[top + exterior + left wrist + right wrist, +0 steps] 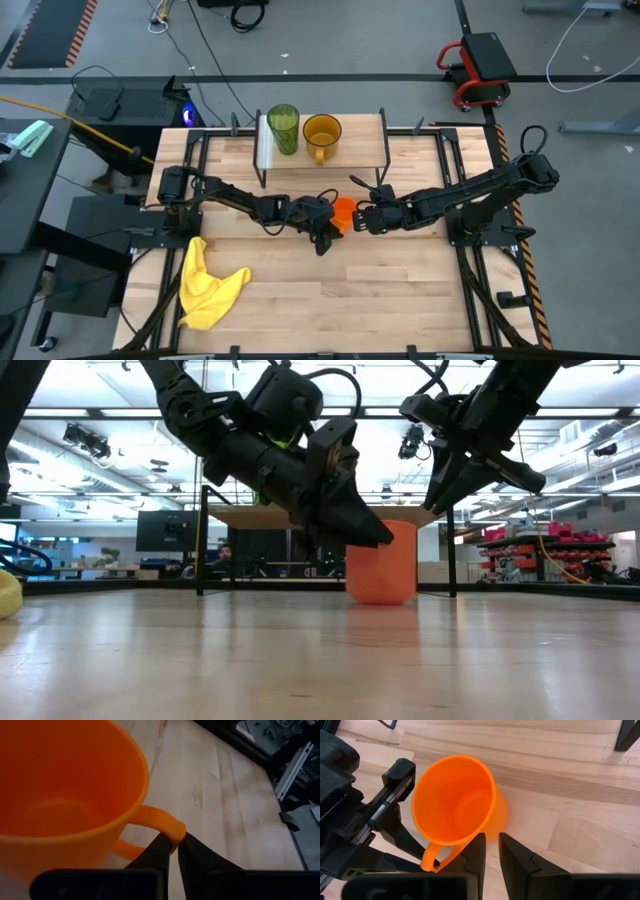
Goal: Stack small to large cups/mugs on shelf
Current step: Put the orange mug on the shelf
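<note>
While a crumpled yellow cloth lies on the near left part of the slatted wooden table, well away from everything else, the two dark arms reach in from either side and meet at the middle of the tabletop. The left gripper is a little above the table against the left side of the bright orange mug, and its wrist view shows the two fingers pinched onto the thin loop of the mug's handle. The mug stands upright on the wood, mouth up, in front of the shelf rather than on it; seen level from the table edge, its orange body shows between the two arms with the shelf's black legs behind it. Just to the right of the mug hovers the right gripper, its fingers set a little apart and grasping nothing, their tips just beside the mug's wall. Behind the pair, at the far edge of the table, sits the shelf, and on its pale top board the green tumbler stands to the left with the amber-yellow mug right beside it.
</note>
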`<action>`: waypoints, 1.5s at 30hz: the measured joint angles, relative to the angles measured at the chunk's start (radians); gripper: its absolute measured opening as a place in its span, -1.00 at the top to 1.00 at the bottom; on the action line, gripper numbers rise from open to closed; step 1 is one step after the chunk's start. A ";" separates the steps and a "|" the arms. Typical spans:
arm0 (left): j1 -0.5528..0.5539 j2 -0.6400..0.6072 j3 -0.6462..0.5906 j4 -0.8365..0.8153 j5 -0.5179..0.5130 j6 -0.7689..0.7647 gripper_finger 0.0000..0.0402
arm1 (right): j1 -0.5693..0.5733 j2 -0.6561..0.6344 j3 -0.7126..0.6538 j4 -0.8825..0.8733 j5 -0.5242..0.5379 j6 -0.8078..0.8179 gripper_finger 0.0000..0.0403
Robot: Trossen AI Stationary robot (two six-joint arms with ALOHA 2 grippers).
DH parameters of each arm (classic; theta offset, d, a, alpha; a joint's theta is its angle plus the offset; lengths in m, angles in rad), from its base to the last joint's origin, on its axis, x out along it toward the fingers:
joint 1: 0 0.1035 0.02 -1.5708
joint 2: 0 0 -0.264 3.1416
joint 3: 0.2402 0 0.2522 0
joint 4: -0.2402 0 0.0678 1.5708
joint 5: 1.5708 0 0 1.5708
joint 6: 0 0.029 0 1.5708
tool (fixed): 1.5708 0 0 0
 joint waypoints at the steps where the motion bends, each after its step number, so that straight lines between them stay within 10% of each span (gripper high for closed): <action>1: 0.000 0.000 0.000 0.003 0.000 -0.009 0.84 | 0.000 0.000 0.000 0.000 0.000 0.000 0.70; 26: -0.023 0.000 0.003 0.041 -0.026 -0.048 0.92 | 0.054 -0.023 0.000 -0.004 0.047 -0.007 0.81; 45: -0.011 0.002 0.294 -0.247 -0.030 0.118 0.92 | 0.214 -0.289 0.000 -0.087 0.227 -0.007 0.98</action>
